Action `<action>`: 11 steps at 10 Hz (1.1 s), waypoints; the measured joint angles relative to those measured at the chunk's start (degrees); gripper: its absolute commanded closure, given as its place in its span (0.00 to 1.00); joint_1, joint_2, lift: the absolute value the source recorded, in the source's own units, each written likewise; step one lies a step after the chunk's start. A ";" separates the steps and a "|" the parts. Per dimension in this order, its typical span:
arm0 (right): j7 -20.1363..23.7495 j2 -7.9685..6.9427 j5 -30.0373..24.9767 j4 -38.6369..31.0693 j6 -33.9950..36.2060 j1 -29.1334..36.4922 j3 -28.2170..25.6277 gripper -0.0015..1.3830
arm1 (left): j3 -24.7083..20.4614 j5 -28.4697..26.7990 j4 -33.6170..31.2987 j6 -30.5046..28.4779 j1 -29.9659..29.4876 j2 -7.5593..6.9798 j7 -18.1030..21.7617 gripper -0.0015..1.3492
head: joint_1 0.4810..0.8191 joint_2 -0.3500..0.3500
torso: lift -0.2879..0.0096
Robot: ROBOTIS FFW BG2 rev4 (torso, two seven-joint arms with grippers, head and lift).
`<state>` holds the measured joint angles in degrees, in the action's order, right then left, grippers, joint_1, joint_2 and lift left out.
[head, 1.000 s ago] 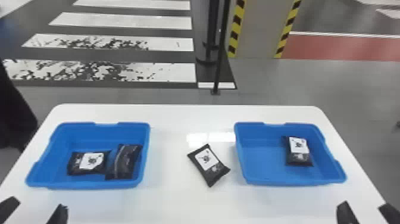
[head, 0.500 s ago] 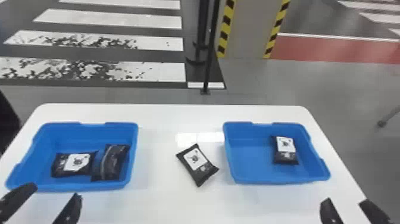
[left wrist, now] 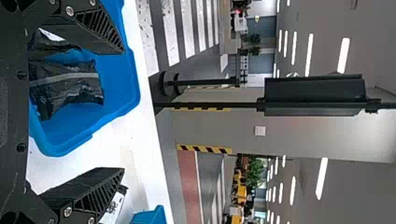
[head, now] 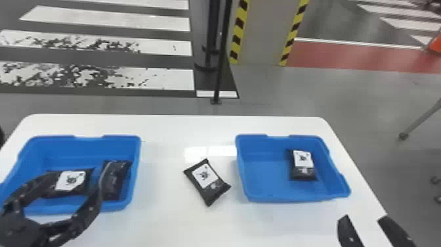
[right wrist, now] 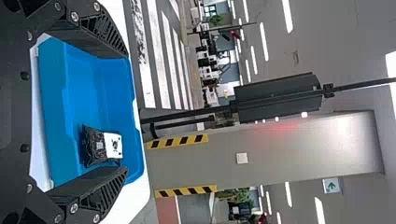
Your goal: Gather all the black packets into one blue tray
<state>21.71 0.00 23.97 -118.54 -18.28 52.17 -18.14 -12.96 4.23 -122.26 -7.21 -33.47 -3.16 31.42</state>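
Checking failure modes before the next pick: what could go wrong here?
The left black two-fingered tool, close to the left blue plastic tray, might bump it or the two black packets inside. The loose white-labelled black packet, askew on the glossy white table, could slide or twist if pinched off-centre.

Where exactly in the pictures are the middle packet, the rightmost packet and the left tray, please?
Middle packet (head: 204,175): head view, on its white label.
Rightmost packet (head: 303,173): head view, on its black lower part.
Left tray (head: 88,149): head view, on its bare far wall.
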 measured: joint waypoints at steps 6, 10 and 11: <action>0.00 0.00 0.37 0.43 0.00 -0.49 0.20 0.13 | 17.03 -2.92 16.84 -6.89 20.67 -3.64 3.22 0.10 | 0.63 0.03 | 0.60; 0.00 0.00 0.84 0.70 0.00 -1.00 0.60 0.13 | 30.45 -4.65 28.54 -14.07 33.85 -5.63 3.21 0.10 | 0.63 0.00 | 0.60; 0.00 0.00 0.92 0.85 0.00 -1.20 0.72 0.13 | 32.68 -5.43 31.43 -15.00 36.74 -5.83 2.96 0.09 | 0.63 0.00 | 0.60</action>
<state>21.71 0.00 24.89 -117.69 -18.28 50.98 -17.42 19.72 -1.20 -90.83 -22.21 3.27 -8.99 34.38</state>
